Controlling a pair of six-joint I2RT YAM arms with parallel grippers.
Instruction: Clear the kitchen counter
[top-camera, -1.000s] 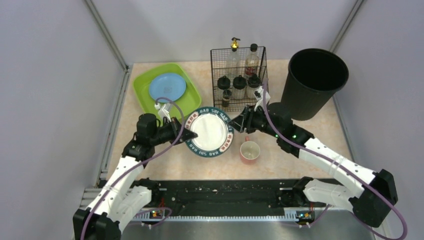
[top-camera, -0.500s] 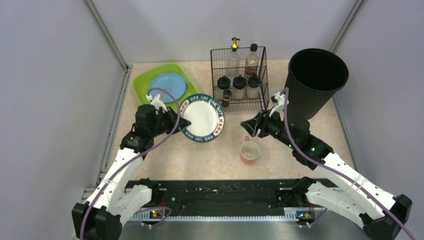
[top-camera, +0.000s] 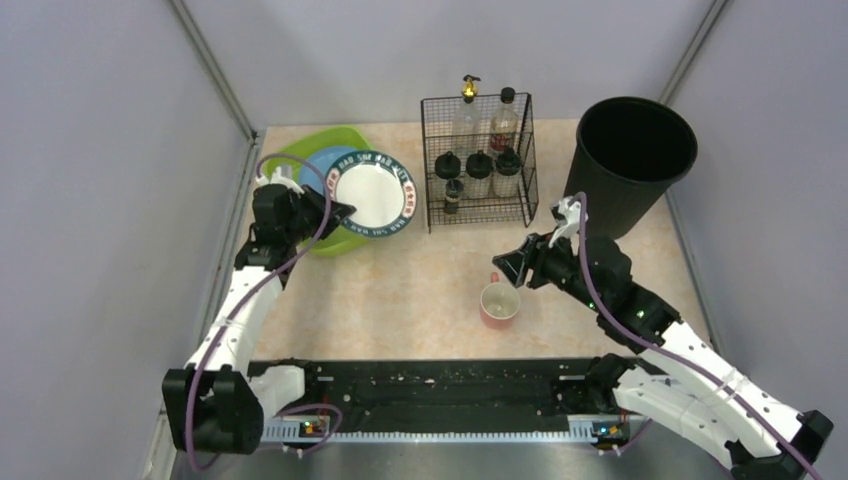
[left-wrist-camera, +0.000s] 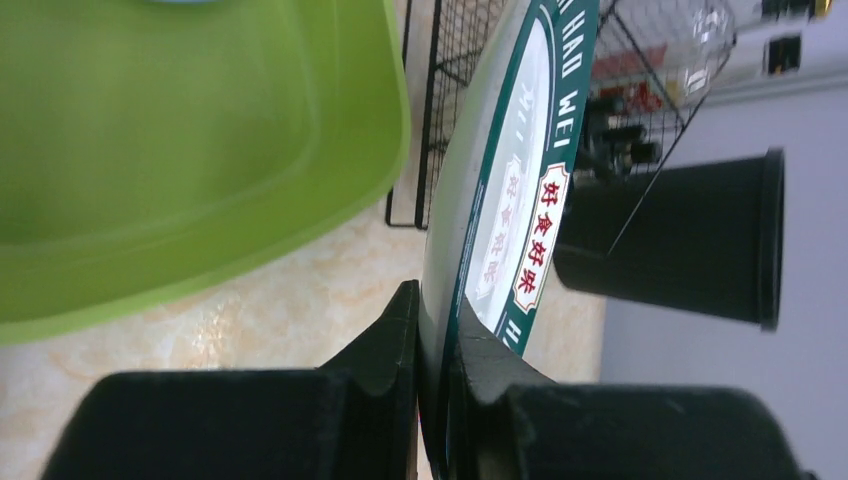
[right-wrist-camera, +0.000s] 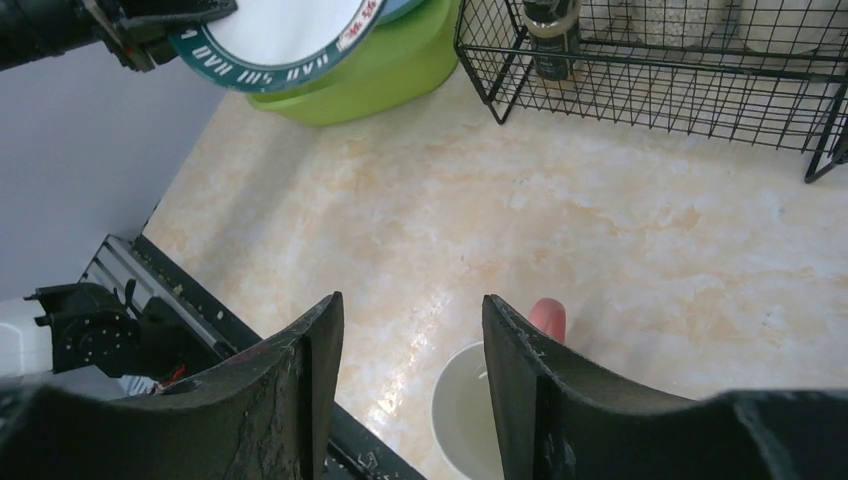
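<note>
Top external: left jaws clenched on plate (top-camera: 372, 194) rim; plate hung over tub (top-camera: 318, 142) at surface (top-camera: 420, 290) far-left. Step judged: stowing plate. Next needed lowering, then release. Right jaws stood parted, empty, over cup (top-camera: 499, 303).

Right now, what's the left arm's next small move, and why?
Probably lower the green-rimmed plate onto the blue plate in the lime-green tub, then release: the left gripper pinches its rim, holding it above the tub.
</note>
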